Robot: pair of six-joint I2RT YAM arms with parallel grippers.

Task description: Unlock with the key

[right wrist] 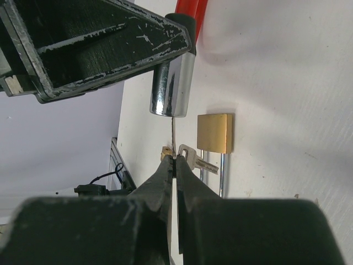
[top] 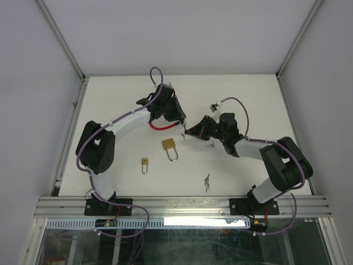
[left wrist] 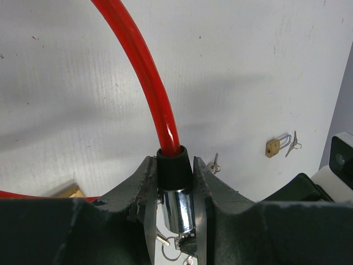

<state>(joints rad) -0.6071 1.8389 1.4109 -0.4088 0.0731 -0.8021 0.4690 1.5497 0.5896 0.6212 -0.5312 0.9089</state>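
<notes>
Red cable lock (top: 162,126) sits about mid-counter (top: 121,94) in the top view, a bit toward the far edge, and I've got the left gripper (top: 175,117) on one end of it. Right gripper (top: 189,132) is tip to tip with it from the right-edge side. A brass padlock (top: 169,144) lies just nearward of the two, a smaller padlock (top: 145,162) is further toward the near-left corner, and loose keys (top: 207,182) lie close to the near edge. Left wrist: jaws clamped on the lock's chrome cylinder (left wrist: 177,207), one finger on each side, with the black collar (left wrist: 174,165) and cable coming out past the tips. Right wrist: jaws pinched together on a key (right wrist: 173,135), its thin blade running straight up to the end face of the cylinder. I can't tell how deep it's seated. A second key (right wrist: 194,160) hangs beside the fingertips, and the brass padlock is flat on the counter just past them.
</notes>
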